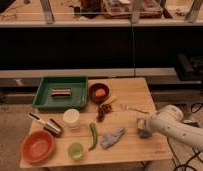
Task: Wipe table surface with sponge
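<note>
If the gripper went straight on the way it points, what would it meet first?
The gripper, at the right of the table surface, points mostly down with the sponge at its tip: that first. Beyond, probably the table surface, though depth is unclear.

Single camera, raised, in front of table surface (135,92), looking down obliquely toward dark shelving (95,47) behind; mid distance, whole tabletop in frame. Gripper (143,128) low over table's right side.
</note>
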`<state>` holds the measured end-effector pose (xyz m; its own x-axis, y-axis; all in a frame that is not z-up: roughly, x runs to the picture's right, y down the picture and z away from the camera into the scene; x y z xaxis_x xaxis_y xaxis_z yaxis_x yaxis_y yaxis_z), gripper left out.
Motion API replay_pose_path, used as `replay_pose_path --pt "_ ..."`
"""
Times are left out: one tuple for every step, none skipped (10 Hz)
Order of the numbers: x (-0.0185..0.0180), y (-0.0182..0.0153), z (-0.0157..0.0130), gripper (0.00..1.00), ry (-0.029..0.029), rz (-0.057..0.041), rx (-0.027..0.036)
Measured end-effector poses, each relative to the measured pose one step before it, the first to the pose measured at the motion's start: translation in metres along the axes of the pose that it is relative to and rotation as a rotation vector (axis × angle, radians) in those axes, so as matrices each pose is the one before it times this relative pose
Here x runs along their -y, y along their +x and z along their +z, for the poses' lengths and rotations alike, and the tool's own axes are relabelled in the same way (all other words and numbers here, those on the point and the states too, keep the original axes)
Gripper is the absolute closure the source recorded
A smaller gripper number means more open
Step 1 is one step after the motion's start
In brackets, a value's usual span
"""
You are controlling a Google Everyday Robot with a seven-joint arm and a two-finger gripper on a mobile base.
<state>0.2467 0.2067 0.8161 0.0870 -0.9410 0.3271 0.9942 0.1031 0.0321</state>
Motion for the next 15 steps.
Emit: replay_pose_path --pt "0.01031 -0.00299 0.00145 0.69 0.01628 -0.02070 0.00627" --pt "0.00851 -0.00482 -0.00006 0.69 0.01360 -0.02212 0.00836" --pt "0.00988 -0.00582 -0.00019 0.69 0.01249 -0.02466 0.01070" --pt "0.01090 -0.00656 -0.00027 0.69 0.01208 -0.02627 0.01250" --pt "0.00645 -0.01199 -0.00228 0.69 0.00884 -0.02423 0.01556" --pt "0.00349 -0.01007 -0.00254 0.69 0.00553 -0.01083 0.00972" --pt "0.00042 -0.00588 -0.00226 0.69 -0.00026 -0.00544 0.00465" --pt "-0.00116 -0.00452 -0.00380 0.69 -0.00433 -0.00599 -0.00037" --pt "-0.00622 -0.00617 -0.00473 0.69 -0.00814 0.00499 0.00011" --pt "-0.01211 -0.00902 -0.00755 0.69 -0.01231 0.01093 -0.00434" --pt "-0.01138 -0.00826 -0.00667 0.69 -0.00678 0.01508 -0.00410" --pt "-0.00942 -0.00659 -0.00431 0.69 -0.00621 0.01777 -0.00275" --pt "-0.00586 -0.00296 -0.00150 0.69 -0.00405 0.01156 -0.00267" --pt "-0.00834 -0.00230 -0.00043 0.69 -0.00811 0.01697 -0.00261" --pt "-0.01413 0.00174 0.00068 0.69 -0.01818 0.03133 -0.00977"
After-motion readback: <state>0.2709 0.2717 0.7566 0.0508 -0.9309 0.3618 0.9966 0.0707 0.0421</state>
